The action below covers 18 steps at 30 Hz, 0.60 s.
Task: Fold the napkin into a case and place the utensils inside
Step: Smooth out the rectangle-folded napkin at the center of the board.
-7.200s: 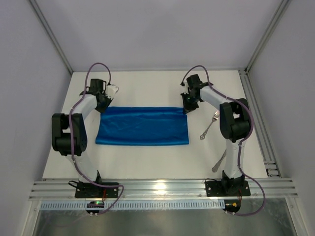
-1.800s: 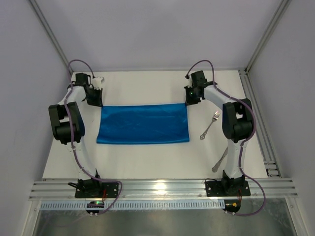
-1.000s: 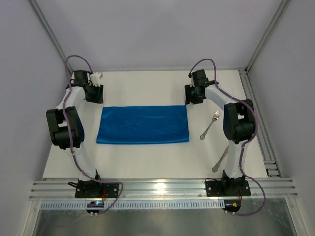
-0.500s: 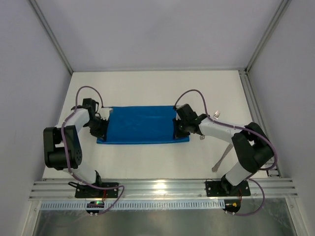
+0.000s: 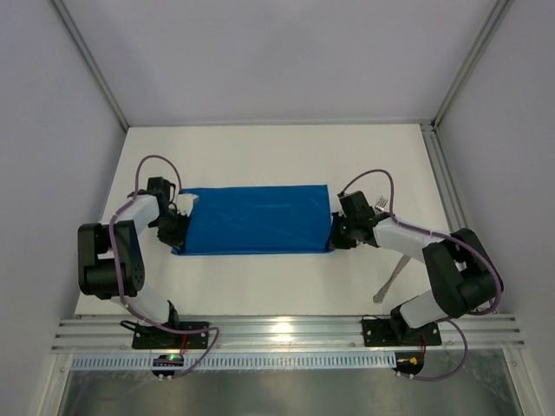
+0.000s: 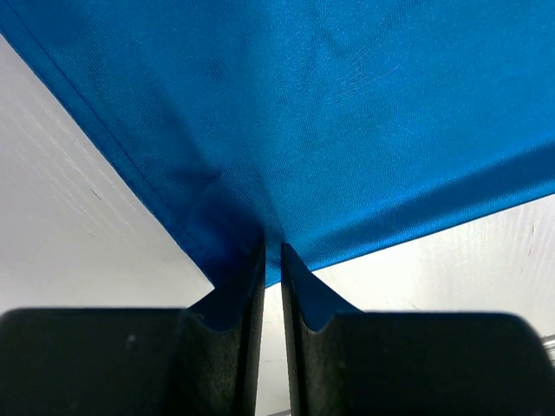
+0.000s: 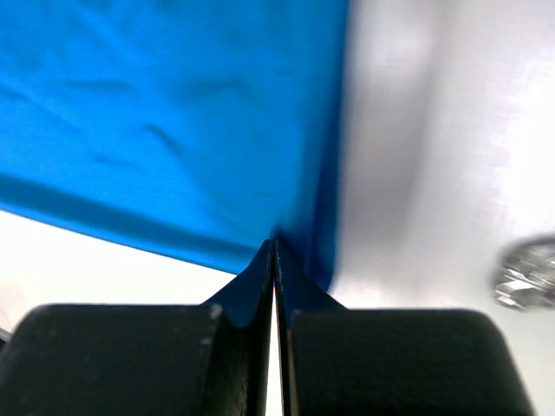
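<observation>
The bright blue napkin (image 5: 256, 218) lies flat as a wide rectangle in the middle of the white table. My left gripper (image 5: 179, 232) is shut on its near left corner; in the left wrist view the gripper (image 6: 271, 251) pinches the cloth (image 6: 347, 113) between nearly closed jaws. My right gripper (image 5: 335, 238) is shut at the near right corner, and in the right wrist view the gripper (image 7: 275, 247) presses on the cloth (image 7: 156, 113). The fork (image 5: 380, 202) shows only its tines behind the right arm. A second silver utensil (image 5: 388, 282) lies nearer the front, to the right.
Grey walls enclose the table on three sides. A metal rail (image 5: 277, 332) runs along the near edge by the arm bases. A blurred silver piece (image 7: 529, 273) shows at the right edge of the right wrist view.
Both arms came down from the napkin's far corners to its near corners and both grippers pressed on the cloth. In the last half second the right gripper shifted right, sliding over the cloth to its corner.
</observation>
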Motion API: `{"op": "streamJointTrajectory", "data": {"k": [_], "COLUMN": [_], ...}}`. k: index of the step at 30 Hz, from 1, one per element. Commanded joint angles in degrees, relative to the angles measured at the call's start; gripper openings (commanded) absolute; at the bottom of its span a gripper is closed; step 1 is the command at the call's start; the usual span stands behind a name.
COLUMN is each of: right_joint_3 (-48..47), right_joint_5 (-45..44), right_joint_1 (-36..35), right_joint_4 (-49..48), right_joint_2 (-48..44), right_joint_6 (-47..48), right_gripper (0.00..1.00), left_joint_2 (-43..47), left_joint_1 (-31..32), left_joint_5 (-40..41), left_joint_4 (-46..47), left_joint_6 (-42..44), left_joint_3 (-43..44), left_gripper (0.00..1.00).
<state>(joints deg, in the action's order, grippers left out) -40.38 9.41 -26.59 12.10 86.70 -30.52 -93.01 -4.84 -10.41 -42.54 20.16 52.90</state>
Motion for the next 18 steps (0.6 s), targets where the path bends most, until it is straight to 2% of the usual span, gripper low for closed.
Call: {"op": "streamJointTrajectory", "data": {"k": [1,5,10,13,14,18], "right_joint_3": [3.46,1.1,-8.38,-16.03,-17.79,-23.94], "right_joint_5": [-3.96,-7.64,-11.58,-18.88,-20.21,-11.54], "right_joint_1": [4.7,6.02,4.36,-3.18,-7.64,-16.46], "right_joint_4": [5.56,10.39,16.98,19.88,19.72,8.51], "right_joint_2": [-3.37,-6.62,-10.05,-9.62,-8.14,-0.41], "right_joint_6": [0.63,3.54,4.16,3.46,2.58,1.17], "right_gripper": [0.04,0.04,0.04,0.04,0.04,0.04], "left_joint_2": [-1.56,-0.16,4.67,8.45,9.33,11.63], "left_joint_1": [-0.34,-0.34,-0.26,-0.26,-0.34,-0.69], "left_joint_5": [4.36,0.5,-4.78,-6.89,-7.07,-6.03], "left_joint_4": [3.96,3.08,0.02,-2.53,-3.33,-5.97], "left_joint_6": [3.21,3.65,4.71,4.89,4.89,4.8], "left_joint_3": [-2.63,-1.93,-0.18,2.63,3.43,5.37], "left_gripper": [0.15,0.16,0.27,0.3,0.31,0.31]}}
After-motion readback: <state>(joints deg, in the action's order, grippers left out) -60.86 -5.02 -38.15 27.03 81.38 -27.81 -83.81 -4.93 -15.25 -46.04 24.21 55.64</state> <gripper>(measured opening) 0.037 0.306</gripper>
